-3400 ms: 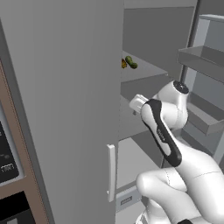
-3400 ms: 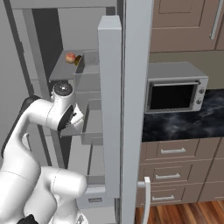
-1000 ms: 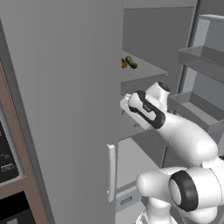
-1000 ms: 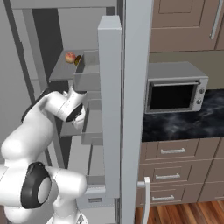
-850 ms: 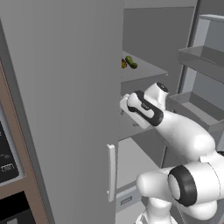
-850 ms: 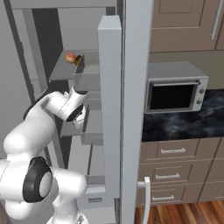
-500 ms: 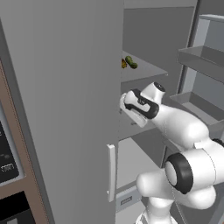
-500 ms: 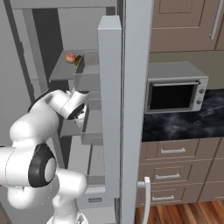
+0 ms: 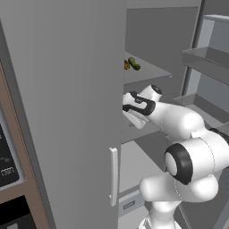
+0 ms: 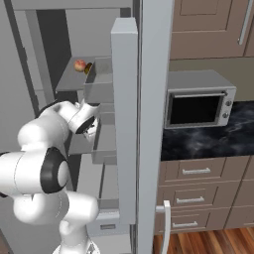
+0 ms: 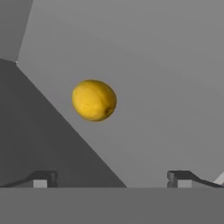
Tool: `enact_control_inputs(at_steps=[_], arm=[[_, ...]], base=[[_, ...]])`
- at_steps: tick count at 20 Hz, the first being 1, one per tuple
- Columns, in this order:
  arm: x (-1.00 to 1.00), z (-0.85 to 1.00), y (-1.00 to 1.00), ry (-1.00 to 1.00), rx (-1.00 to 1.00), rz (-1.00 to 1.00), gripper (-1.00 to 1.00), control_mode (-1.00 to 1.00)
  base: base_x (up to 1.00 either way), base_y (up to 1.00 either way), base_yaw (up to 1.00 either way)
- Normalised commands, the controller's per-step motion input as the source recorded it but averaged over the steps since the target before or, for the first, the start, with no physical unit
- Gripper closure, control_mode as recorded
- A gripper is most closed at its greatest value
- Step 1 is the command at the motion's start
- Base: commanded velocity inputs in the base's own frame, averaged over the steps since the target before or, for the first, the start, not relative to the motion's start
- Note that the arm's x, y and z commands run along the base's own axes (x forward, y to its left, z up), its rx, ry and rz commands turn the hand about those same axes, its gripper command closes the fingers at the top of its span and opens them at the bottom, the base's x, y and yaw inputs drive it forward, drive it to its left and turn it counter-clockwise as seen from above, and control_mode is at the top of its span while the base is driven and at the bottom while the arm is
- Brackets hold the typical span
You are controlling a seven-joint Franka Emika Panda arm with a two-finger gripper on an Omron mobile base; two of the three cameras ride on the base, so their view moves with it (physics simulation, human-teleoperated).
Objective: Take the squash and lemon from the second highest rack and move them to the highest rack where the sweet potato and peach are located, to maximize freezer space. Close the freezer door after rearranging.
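Lemon (image 11: 94,99) lies ahead of the gripper (image 11: 113,178), left of its centreline, untouched, jaws spread wide and empty.

End effector (image 11: 113,178) deeper toward lemon (image 11: 94,99)

I saw the lemon (image 11: 94,99), round and yellow, lying alone on a plain grey shelf. The dark green squash (image 9: 133,63) lay on another grey rack, and the pinkish peach (image 10: 79,65) sat beside the brown sweet potato (image 10: 88,68).
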Motion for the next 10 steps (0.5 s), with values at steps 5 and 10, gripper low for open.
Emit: enact_control_inputs(at_steps=[5, 10], arm=[[0.35, -0.16, 0.0, 0.0, 0.03, 0.0, -1.0, -1.0], [0.1, -0.05, -0.09, 0.09, 0.34, 0.0, -1.0, -1.0]], base=[[0.0, 0.0, 0.0], [0.0, 0.0, 0.0]])
